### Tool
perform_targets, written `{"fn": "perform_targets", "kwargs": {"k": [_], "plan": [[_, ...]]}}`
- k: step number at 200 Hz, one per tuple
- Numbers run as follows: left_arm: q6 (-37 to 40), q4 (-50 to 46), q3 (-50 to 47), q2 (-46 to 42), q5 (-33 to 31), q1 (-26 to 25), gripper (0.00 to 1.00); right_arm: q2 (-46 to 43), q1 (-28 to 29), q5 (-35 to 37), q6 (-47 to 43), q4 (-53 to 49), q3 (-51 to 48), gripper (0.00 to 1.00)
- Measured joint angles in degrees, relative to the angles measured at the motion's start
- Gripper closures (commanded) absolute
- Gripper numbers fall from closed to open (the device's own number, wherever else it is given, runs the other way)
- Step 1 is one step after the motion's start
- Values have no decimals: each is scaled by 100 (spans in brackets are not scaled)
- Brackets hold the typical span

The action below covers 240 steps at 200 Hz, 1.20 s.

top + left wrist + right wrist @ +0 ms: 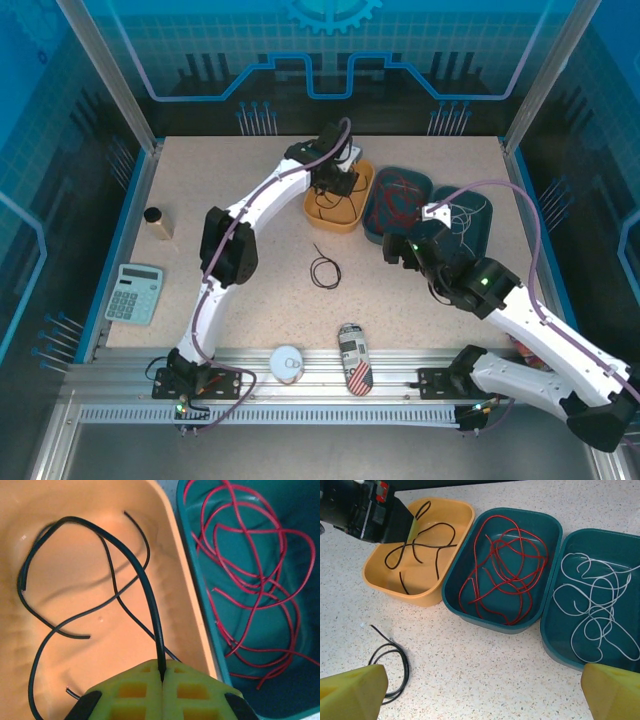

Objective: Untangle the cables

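Note:
My left gripper (161, 672) is shut on a black cable (145, 580) and holds it over the orange tray (187, 585), where other black strands lie in loops. From above, that gripper (335, 180) hangs over the orange tray (335, 222). Red cables (505, 560) fill the middle teal tray (465, 607), and white cables (600, 605) lie in the right teal tray (555, 630). One more black cable (395, 665) is coiled on the bare table (323, 268). My right gripper (482, 695) stands open above the table, to the right of that coil, with nothing in it.
A calculator (134, 292) and a wooden block with a dark cap (158, 222) sit at the left side. A printed can (353, 358) and a white round roll (287, 362) lie by the front rail. Blue walls close in the table.

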Motion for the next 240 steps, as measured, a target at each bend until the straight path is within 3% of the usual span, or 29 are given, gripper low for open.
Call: {"fn": "perform_targets", "kwargs": {"k": [26, 54, 79, 107, 155, 195, 219, 240], "plan": [[98, -44, 2, 221, -2, 0, 100, 48, -2, -2, 9, -13, 4, 0], [116, -68, 109, 505, 0, -2, 90, 70, -9, 2, 46, -59, 33, 0], [96, -129, 205, 660, -2, -7, 75, 74, -9, 7, 92, -138, 66, 0], [74, -192, 282, 667, 0, -22, 53, 74, -11, 9, 114, -199, 66, 0], [-24, -260, 286, 435, -4, -66, 41, 127, -11, 0, 129, -201, 66, 0], [-407, -81, -439, -748, -109, -76, 23, 341, -9, -63, 129, -190, 68, 0], [-702, 304, -1515, -1956, -247, -76, 1, 588, 26, -153, 125, -155, 107, 0], [-981, 673, -2487, -3003, -461, -76, 1, 874, 127, -227, 101, -85, 162, 0]]}}
